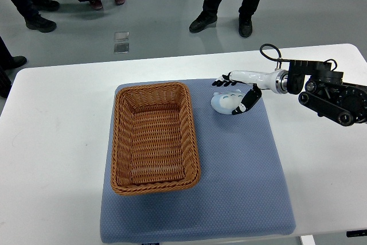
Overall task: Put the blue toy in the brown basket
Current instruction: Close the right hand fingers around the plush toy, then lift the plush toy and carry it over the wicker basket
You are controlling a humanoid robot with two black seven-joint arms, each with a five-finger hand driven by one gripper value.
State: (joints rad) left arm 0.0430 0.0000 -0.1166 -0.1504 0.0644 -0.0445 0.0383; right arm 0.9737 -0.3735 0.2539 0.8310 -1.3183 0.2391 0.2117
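Blue toy (225, 102) on grey mat (241, 187): right hand (236, 91) cupped around it, fingers (220, 81) half-closed, grip seemingly incomplete. Grasp step; next, close, lift, carry past fingertips into brown basket (153, 137).

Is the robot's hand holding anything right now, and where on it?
The right hand cups the blue toy on the mat; whether it truly grips cannot be told.

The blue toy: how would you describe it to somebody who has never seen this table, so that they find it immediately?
On the white table lies a blue mat with a brown basket on its left part. Just right of the basket's far corner sits the blue toy, with the right robot hand around it. It is the only small, rounded, pale blue thing there.
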